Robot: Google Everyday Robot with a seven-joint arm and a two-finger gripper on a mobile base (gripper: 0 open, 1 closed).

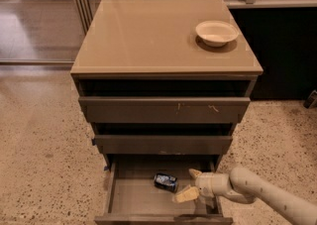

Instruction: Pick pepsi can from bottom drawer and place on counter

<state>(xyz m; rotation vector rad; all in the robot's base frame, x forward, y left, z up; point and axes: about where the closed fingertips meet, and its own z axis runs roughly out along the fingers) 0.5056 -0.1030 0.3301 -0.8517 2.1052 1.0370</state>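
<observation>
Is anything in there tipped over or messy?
Yes: the pepsi can lies on its side in the bottom drawer. The open gripper sits just right of it. The scratched drawer front looks scuffed.

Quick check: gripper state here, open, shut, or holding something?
Gripper: open, fingers spread, holding nothing; it sits low in the bottom drawer, just right of the pepsi can, not touching it.
</observation>
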